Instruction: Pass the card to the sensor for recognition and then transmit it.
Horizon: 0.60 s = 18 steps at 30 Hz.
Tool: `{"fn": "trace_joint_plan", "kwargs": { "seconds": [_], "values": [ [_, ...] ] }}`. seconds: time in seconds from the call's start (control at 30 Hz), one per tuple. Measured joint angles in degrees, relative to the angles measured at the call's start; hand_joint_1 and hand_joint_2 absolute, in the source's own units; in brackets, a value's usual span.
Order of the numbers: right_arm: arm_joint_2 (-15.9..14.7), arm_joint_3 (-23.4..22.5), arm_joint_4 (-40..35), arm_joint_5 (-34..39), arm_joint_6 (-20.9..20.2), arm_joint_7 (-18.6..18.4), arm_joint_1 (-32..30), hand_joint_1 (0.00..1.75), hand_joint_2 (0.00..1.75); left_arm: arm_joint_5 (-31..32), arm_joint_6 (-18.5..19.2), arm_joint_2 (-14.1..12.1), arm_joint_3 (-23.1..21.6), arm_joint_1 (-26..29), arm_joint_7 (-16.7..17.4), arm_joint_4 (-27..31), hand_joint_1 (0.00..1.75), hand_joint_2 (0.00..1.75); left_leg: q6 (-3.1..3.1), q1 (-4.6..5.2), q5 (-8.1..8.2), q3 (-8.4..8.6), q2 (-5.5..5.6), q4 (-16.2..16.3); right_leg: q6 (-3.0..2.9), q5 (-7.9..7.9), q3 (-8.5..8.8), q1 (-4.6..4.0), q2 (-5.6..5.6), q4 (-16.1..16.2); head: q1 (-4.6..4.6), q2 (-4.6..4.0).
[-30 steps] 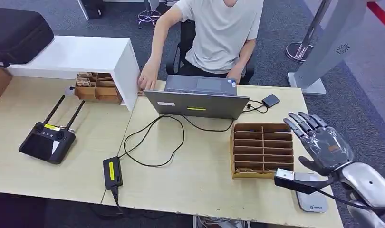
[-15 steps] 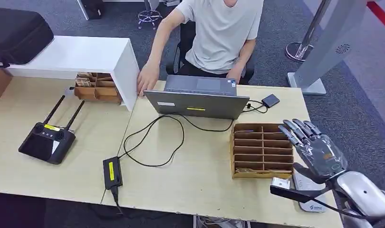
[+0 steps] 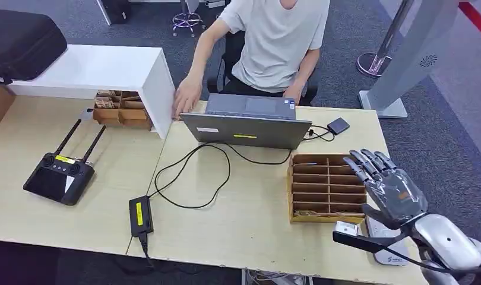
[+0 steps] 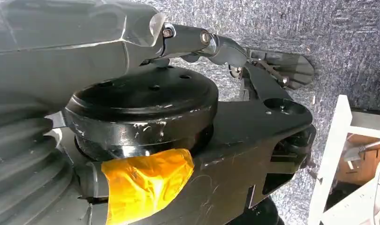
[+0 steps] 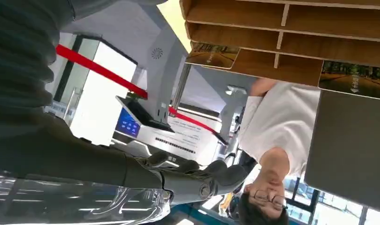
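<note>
A wooden card box (image 3: 290, 190) with several slots stands on the table's right part, with cards lying in its nearest row (image 3: 312, 211). My right hand (image 3: 391, 190) hovers just right of the box with its fingers spread and nothing in it. Below the hand, a white-grey sensor pad (image 3: 388, 254) lies at the table's front right corner. In the right wrist view the fingers (image 5: 193, 180) are stretched out, and two cards (image 5: 211, 54) (image 5: 354, 82) stick out of the box's slots. The left wrist view shows the ribbed cover (image 4: 19, 164) of my left hand; its fingers are partly hidden.
A person (image 3: 274, 41) sits behind a laptop (image 3: 244, 129), one hand by the white shelf (image 3: 95, 68). A cable runs to a power adapter (image 3: 140, 215). A black controller (image 3: 59, 177), a second wooden box (image 3: 119, 110) and a small black device (image 3: 338, 125) are also on the table.
My right hand has come down and slightly left, closer to the card box and lower over the sensor pad. The person's hand by the shelf shifted a little.
</note>
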<state>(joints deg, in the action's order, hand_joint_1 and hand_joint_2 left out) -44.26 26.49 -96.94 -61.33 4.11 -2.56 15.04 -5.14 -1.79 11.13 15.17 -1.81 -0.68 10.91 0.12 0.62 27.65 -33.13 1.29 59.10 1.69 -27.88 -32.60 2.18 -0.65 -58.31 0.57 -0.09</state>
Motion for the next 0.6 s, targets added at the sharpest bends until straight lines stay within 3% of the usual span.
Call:
{"fn": "trace_joint_plan", "kwargs": {
  "seconds": [0.17, 0.4, 0.6],
  "values": [
    [1.7, 0.0, 1.0, -2.5, 2.9, 1.5, 0.0, 0.00, 1.75, 0.3, 0.0, 0.0, 0.0, -0.1, 0.3, 0.0, 0.00, 1.75, 0.00, -0.01, 0.00, 0.00, -0.01, 0.0, 0.00, 0.00, 0.00, -0.01, 0.01, 0.0, 0.00, 0.00],
    [9.4, 1.6, 6.9, -9.5, 12.4, 0.6, 0.1, 0.00, 1.75, 1.3, 0.0, 0.0, 0.0, -0.2, 0.7, 0.0, 0.00, 1.75, -0.02, -0.08, -0.01, 0.00, -0.01, 0.0, -0.01, 0.01, 0.00, -0.08, 0.01, 0.0, 0.00, 0.00],
    [12.7, 2.6, 9.9, -10.3, 13.3, 0.2, 0.2, 0.00, 1.75, 1.4, 0.0, 0.0, 0.0, -0.3, 0.9, 0.0, 0.00, 1.75, -0.02, -0.09, -0.01, -0.01, -0.01, 0.0, -0.01, 0.01, 0.00, -0.08, 0.01, 0.0, 0.00, 0.00]
  ]
}}
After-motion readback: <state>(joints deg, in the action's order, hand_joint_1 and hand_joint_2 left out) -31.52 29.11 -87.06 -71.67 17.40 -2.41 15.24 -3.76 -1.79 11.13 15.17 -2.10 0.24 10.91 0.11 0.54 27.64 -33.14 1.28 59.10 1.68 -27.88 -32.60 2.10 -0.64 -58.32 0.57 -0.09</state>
